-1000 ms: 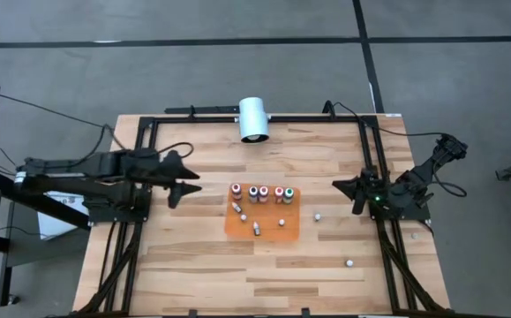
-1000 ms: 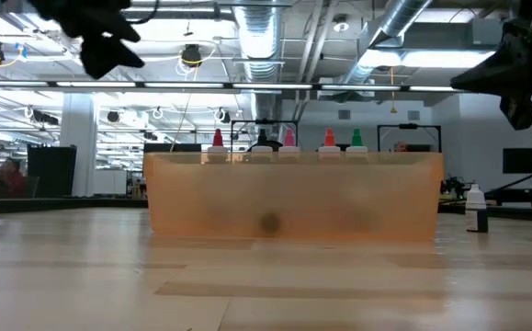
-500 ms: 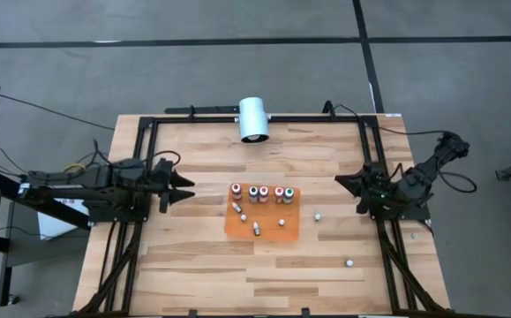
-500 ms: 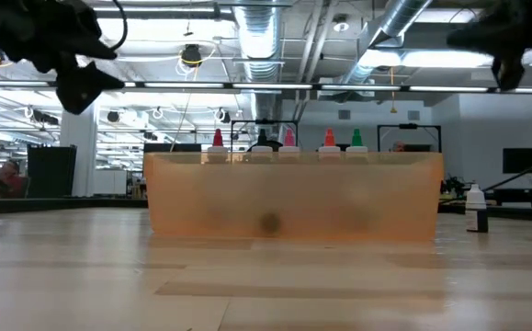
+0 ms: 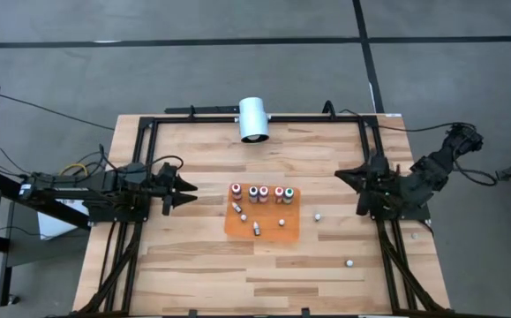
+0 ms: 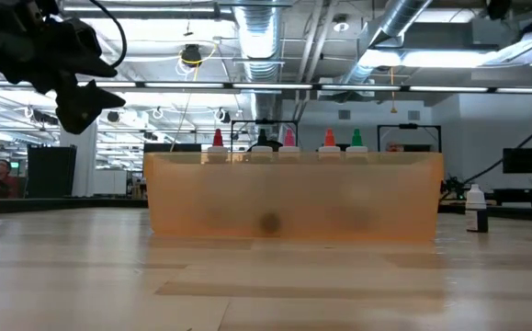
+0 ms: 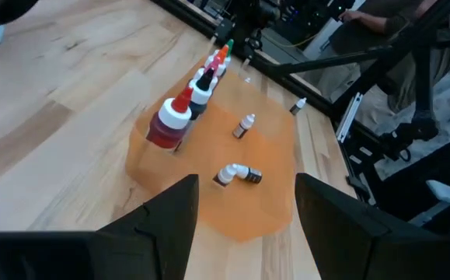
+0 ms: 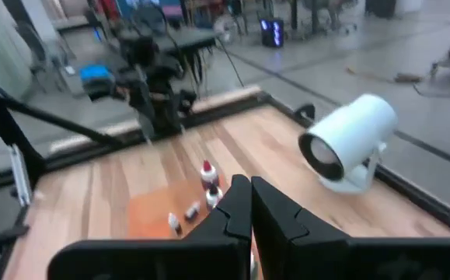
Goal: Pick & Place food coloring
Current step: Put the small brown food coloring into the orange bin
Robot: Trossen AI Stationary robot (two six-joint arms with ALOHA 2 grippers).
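The food coloring bottles stand in a row (image 5: 262, 192) on the far part of an orange mat (image 5: 273, 231), and their coloured tops (image 6: 288, 138) show above the mat's edge in the low view. A few more bottles (image 7: 238, 174) lie or stand on the mat nearer its middle. My left gripper (image 5: 184, 188) hovers open to the mat's left, its fingers (image 7: 170, 222) pointing at the mat with nothing between them. My right gripper (image 5: 341, 175) hangs raised to the mat's right, shut (image 8: 249, 204) on nothing.
A large white cylinder (image 5: 253, 119) stands at the table's far edge. Two small bottles (image 5: 318, 215) (image 5: 349, 262) stand on bare wood right of the mat. Black frame rails (image 5: 140, 159) run along the table's left, right and far sides.
My left gripper has sunk, staying open. My right gripper has risen, leaving the top of the low view, and has rolled, staying shut. The bottles and the mat have kept still.
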